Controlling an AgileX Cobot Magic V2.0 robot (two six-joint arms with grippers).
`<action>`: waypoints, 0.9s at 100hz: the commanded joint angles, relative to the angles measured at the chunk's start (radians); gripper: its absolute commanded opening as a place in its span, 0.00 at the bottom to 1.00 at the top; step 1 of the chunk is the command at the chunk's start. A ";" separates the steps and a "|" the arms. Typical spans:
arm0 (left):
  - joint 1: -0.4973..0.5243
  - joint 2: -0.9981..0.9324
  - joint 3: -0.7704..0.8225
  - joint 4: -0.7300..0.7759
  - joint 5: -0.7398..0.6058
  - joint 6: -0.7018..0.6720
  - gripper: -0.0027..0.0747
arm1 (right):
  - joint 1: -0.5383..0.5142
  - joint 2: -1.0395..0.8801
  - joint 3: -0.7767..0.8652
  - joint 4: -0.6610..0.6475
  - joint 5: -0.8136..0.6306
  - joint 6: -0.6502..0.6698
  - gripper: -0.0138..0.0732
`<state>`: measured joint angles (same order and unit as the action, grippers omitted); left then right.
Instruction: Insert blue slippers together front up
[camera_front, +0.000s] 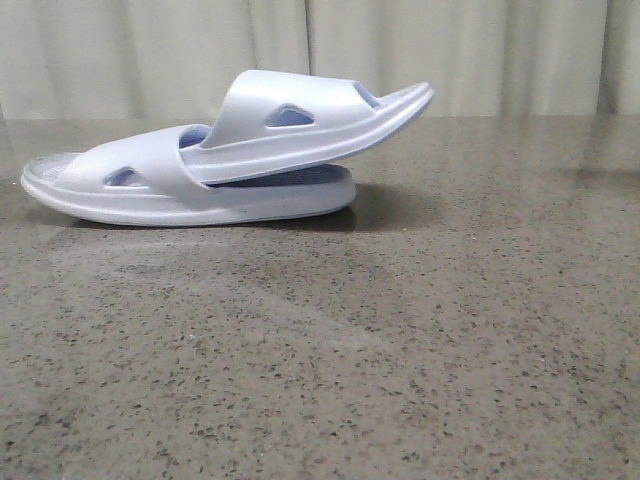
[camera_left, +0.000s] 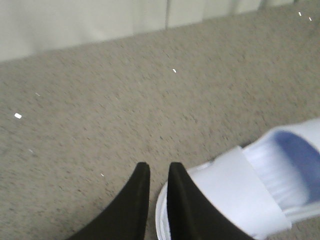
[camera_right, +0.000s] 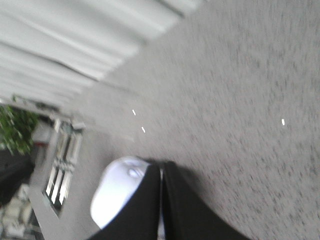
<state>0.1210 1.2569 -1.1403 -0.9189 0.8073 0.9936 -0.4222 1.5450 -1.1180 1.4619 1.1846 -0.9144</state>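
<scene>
The blue slippers (camera_front: 200, 170) are seen at upper left of the front view on the speckled table (camera_front: 400, 350), the upper one tucked under the lower one's strap, its far end tilted up. The left gripper (camera_left: 159, 172) is held with fingers nearly together on nothing, beside a slipper strap (camera_left: 240, 192); the right gripper (camera_right: 161, 172) is pressed together, empty. The nesting is judged nearly done; any last seating push should be gentle, so the pair is not slid

Pale lavender-blue moulded foam slippers (camera_front: 200, 170) look smooth and matt, beside the matt black pincer; the speckled grey stone-like tabletop (camera_front: 400, 350) has a slight sheen
</scene>
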 joint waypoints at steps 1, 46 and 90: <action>-0.002 -0.094 -0.034 -0.038 -0.152 -0.092 0.05 | -0.033 -0.066 -0.019 0.205 0.111 -0.008 0.05; -0.066 -0.373 -0.015 0.368 -0.281 -0.301 0.05 | 0.155 -0.297 -0.004 -0.003 -0.045 -0.048 0.06; -0.183 -0.713 0.423 0.422 -0.493 -0.414 0.05 | 0.360 -0.821 0.299 -0.411 -0.606 0.028 0.06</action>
<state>-0.0524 0.5926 -0.7909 -0.4518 0.4609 0.5933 -0.0653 0.8286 -0.8851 1.0038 0.7442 -0.8911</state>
